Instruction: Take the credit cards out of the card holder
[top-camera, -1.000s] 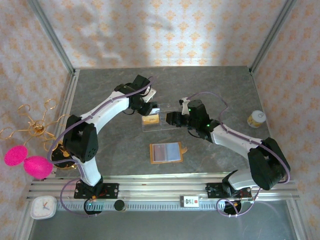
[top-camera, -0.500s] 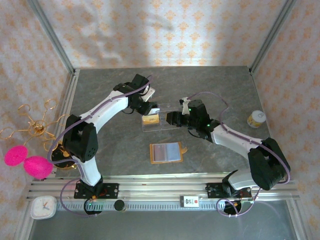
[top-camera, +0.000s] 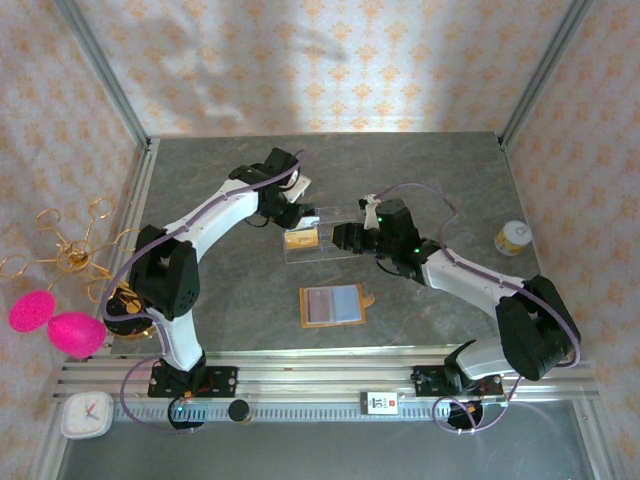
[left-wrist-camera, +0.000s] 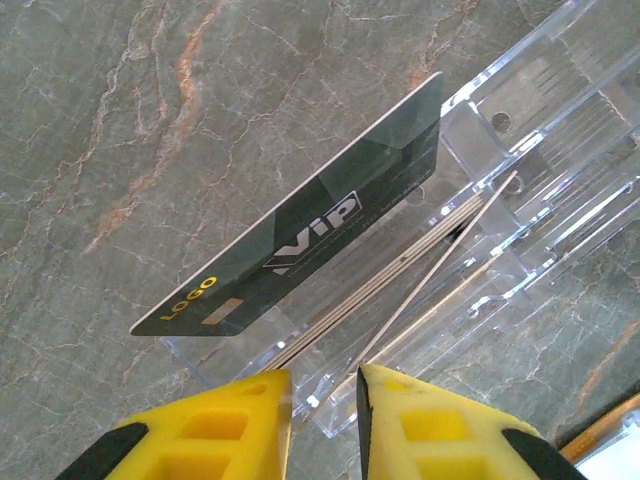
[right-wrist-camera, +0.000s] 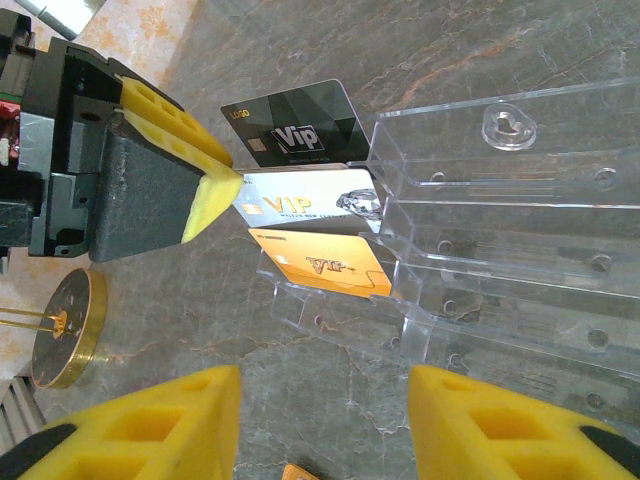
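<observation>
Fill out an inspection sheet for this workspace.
Surface: grey marbled table, no spills seen.
Job's things: card holder is the clear acrylic stand mid-table; black card, silver card and gold card stand in the acrylic stand.
Clutter: jar at the right edge; clock, pink balls and gold wire ornament off the table, left.
Grippers: left gripper straddles a card edge at the stand, grip unclear; right gripper open beside the stand.
Cables: purple cables run along both arms.
Surroundings: wallpaper walls.
</observation>
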